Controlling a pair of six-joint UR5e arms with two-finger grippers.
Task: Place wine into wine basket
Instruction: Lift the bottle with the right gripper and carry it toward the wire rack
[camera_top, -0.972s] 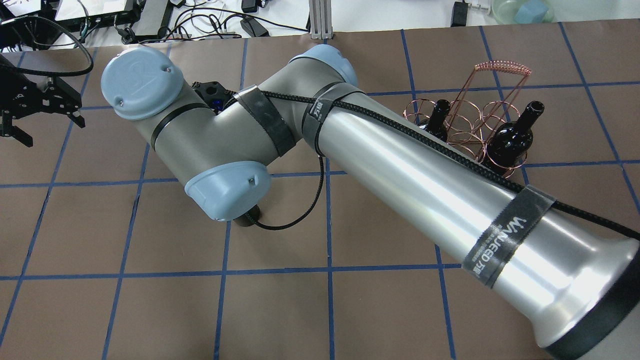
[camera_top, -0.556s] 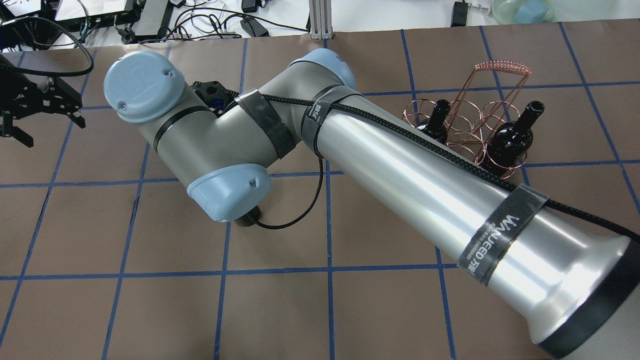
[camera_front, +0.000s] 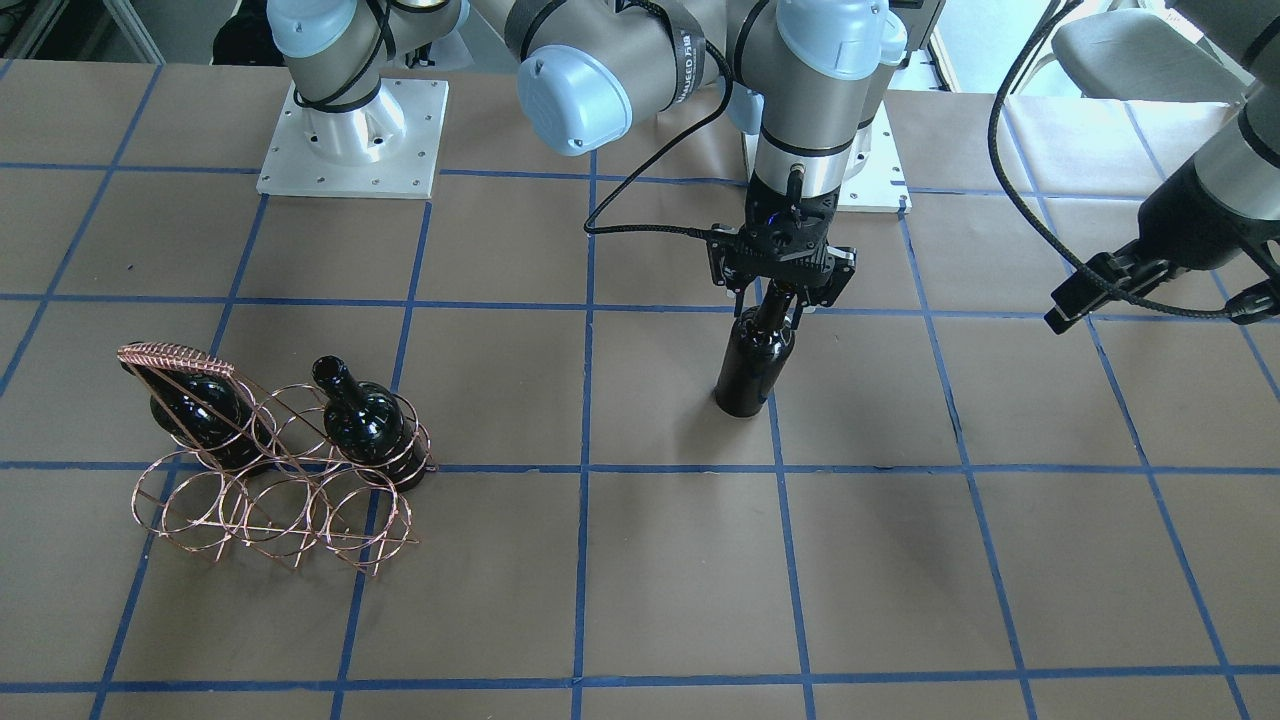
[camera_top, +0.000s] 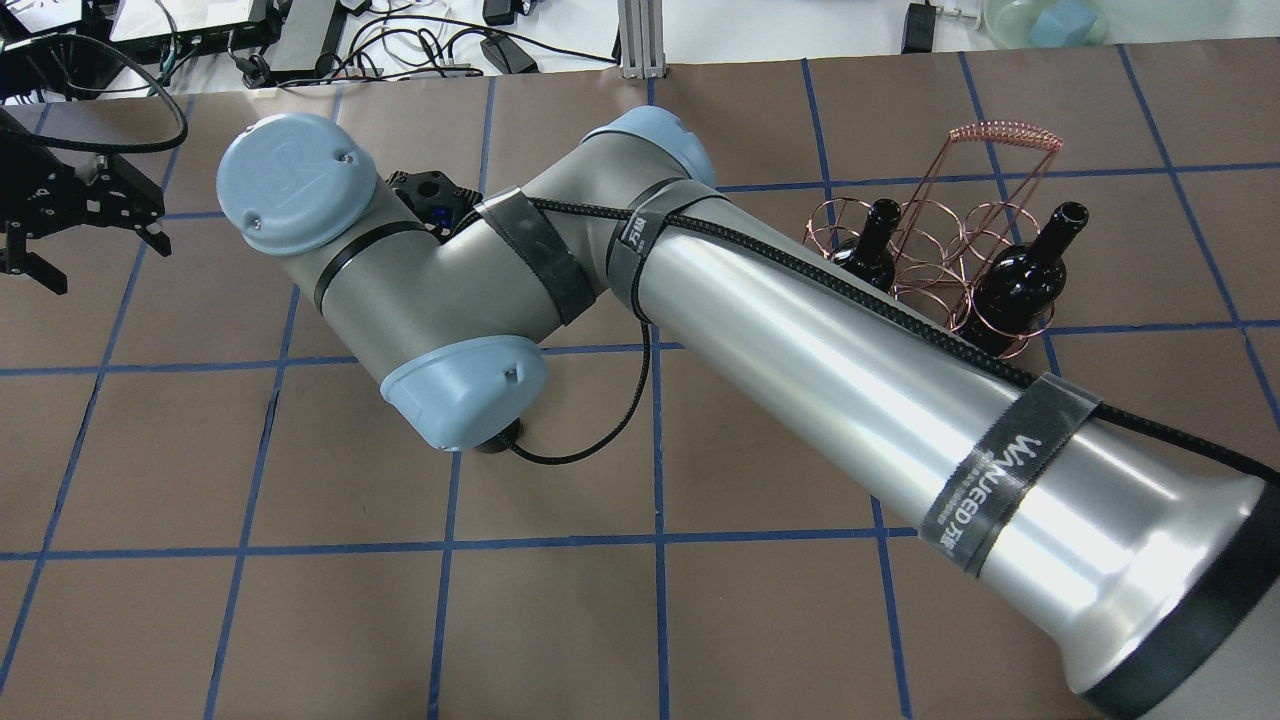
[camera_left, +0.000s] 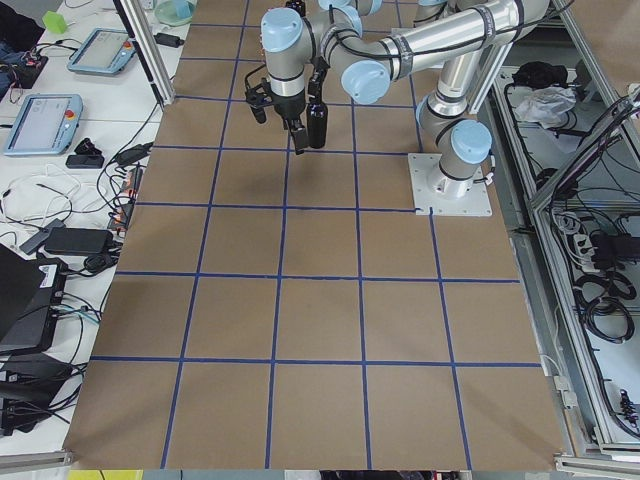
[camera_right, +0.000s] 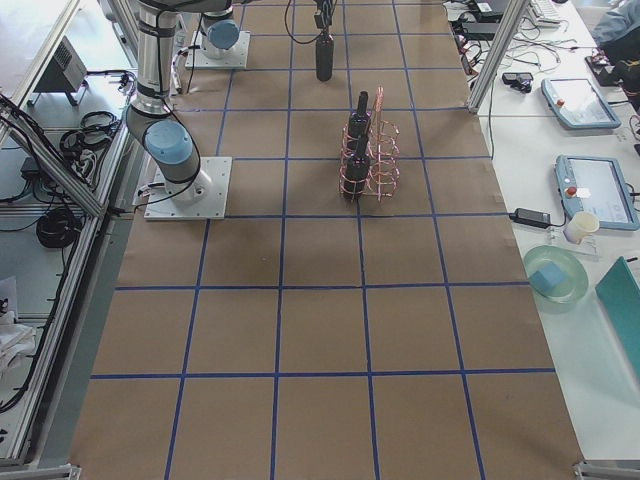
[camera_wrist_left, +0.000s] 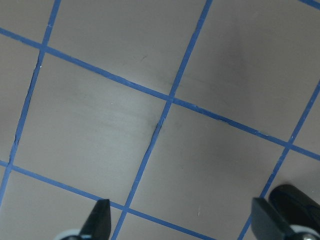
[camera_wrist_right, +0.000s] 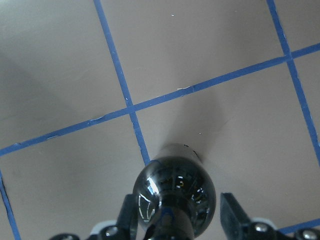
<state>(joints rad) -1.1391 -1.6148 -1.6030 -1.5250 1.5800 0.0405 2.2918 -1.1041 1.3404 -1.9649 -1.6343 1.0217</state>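
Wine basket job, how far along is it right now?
Done: one bottle and a second bottle stand in the wine basket. In hand: the right gripper has its jaws astride the neck of the third bottle, upright, seemingly on the table; whether they are clamped is unclear. Left: lifting it, carrying it over, lowering it into an empty ring. The left gripper hangs open, idle.

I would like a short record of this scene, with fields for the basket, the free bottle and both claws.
wine basket: holds two stowed bottles, four rings empty
free bottle: upright on the table, outside the basket
right claw: open, astride the free bottle's neck
left claw: open, empty, off to the side
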